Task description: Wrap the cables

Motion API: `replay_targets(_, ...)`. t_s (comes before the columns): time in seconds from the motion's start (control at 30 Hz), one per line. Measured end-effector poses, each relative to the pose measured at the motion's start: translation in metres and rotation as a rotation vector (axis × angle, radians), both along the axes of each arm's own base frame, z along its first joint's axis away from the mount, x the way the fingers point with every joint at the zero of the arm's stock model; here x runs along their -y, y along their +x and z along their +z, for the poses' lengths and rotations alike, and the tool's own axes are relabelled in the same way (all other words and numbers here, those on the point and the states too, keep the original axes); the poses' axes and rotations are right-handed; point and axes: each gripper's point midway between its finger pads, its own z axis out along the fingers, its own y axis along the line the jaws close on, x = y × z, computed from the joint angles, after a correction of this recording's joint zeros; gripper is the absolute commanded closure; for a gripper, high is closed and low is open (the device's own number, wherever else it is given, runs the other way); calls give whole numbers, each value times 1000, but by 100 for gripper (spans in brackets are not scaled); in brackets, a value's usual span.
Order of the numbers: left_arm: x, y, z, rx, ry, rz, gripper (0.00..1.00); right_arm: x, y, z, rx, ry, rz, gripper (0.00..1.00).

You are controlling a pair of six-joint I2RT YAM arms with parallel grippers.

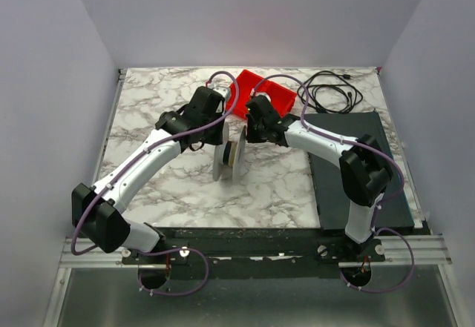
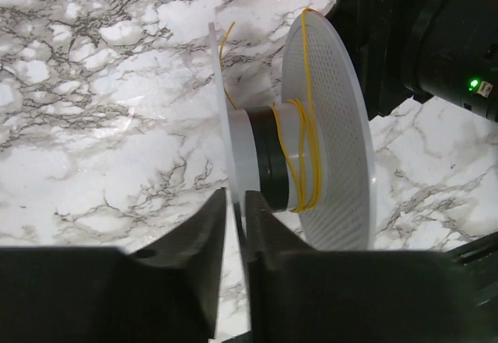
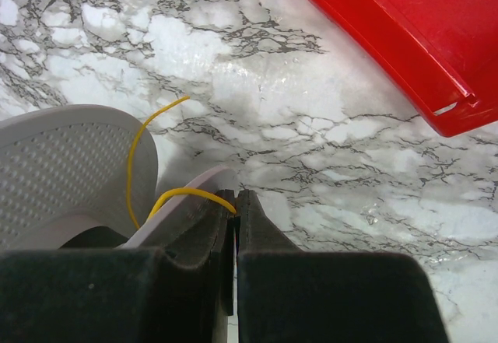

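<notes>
A white spool (image 1: 227, 161) stands on its edge on the marble table (image 1: 274, 186), between the two arms. Thin yellow cable (image 2: 308, 137) makes a few loose turns round the hub (image 2: 272, 160) and up the dotted flange (image 2: 334, 133). My left gripper (image 2: 236, 197) is closed down on the rim of the other, thin flange (image 2: 233, 137), which runs between its fingers. My right gripper (image 3: 236, 195) is shut, with the cable's free end (image 3: 187, 194) pinched at its fingertips. From there the cable (image 3: 134, 156) loops back over the spool (image 3: 70, 164). In the top view both grippers (image 1: 202, 143) (image 1: 243, 134) sit just behind the spool.
A red tray (image 1: 269, 93) (image 3: 405, 40) lies behind the right gripper. A coil of thicker black cord (image 1: 330, 93) with plugs rests at the back right. A black mat (image 1: 360, 167) covers the table's right side under the right arm.
</notes>
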Motion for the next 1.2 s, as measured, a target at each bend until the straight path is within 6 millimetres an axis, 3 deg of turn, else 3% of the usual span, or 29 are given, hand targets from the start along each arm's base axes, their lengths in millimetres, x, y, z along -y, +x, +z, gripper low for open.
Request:
replay_targets(0.33, -10, 7, 4, -4, -50, -25, 100, 3, -2, -2, -1, -25, 20, 99)
replay_targets(0.5, -14, 28, 4, -8, -152, -56, 100, 6, 1, -4, 13, -38, 36, 99)
replay_targets(0.8, -3, 79, -2, 46, -340, -155, 100, 20, 0, -19, -3, -51, 76, 99)
replay_targets(0.93, -8, 95, -18, 33, -370, -145, 100, 22, 1, -9, 5, -33, 88, 98)
replay_targets(1.03, -14, 100, -41, -26, -386, -126, 100, 22, -1, 1, 14, -21, 107, 97)
replay_targets(1.2, -15, 87, -73, -134, -400, -107, 97, 22, -8, 2, -3, -21, 132, 97)
